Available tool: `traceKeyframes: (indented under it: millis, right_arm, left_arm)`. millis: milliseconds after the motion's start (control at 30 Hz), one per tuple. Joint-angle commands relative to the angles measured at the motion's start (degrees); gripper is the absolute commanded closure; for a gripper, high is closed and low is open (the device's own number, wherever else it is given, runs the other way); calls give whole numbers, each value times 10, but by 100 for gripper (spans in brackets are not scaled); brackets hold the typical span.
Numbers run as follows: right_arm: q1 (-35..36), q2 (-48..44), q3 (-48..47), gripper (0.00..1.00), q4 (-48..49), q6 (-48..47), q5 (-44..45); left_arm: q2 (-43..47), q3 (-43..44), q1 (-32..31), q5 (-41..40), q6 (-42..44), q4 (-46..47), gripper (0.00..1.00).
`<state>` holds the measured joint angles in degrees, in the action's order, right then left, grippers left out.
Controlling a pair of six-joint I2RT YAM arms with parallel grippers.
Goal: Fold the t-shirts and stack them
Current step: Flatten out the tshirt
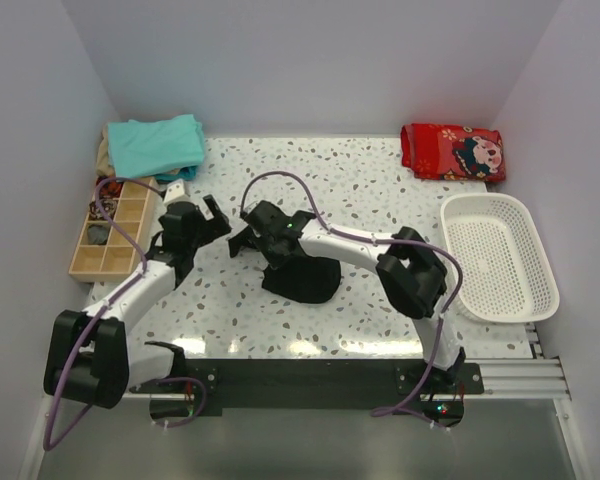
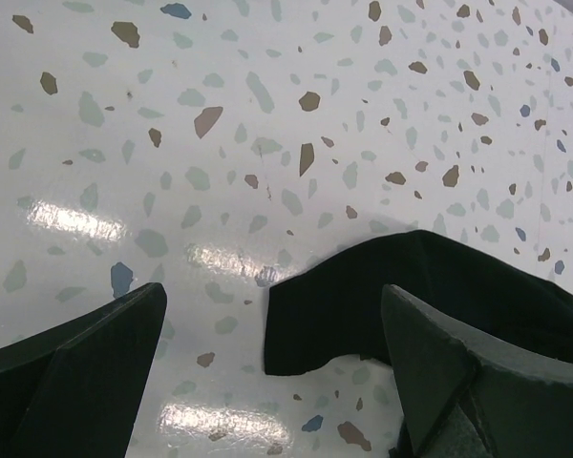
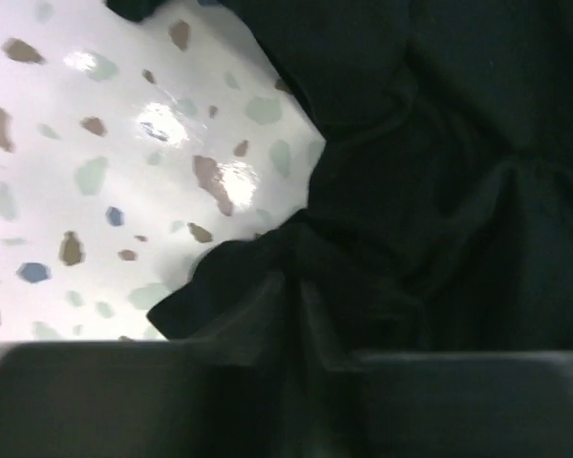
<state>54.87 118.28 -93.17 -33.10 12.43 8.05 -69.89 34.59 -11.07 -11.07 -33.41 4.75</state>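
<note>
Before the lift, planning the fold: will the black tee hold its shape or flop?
Likely floppy: the tee puckers into creases at the right gripper. Probably light: it lies in a thin, crumpled heap. Lifted from one pinch, it would likely hang bunched.

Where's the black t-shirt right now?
Top view: the black t-shirt lies bunched mid-table, with the right gripper at its far-left edge and the open left gripper just beyond on the left.

Right arm is covering a chunk of the black t-shirt from above, and the right gripper is blurring into dark cloth, grip unreadable.
</note>
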Motion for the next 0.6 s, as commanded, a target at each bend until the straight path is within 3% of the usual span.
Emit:
traceKeyframes:
  millis: [0,233,400,567]
  right_arm:
    - [4,-29,-10,100,-27,14,59]
    - [-6,-229,83,100,-23,-8,222]
    - [-54,-342,152,100,-135,47,353]
    - [-147,-415,246,100,-219,137,361]
  left_arm:
    - [-10,0,3,16,2,12,0]
    - [-24,6,3,32,9,21,0]
    - [-38,12,3,52,11,27,0]
    - [-49,14,3,75,14,41,0]
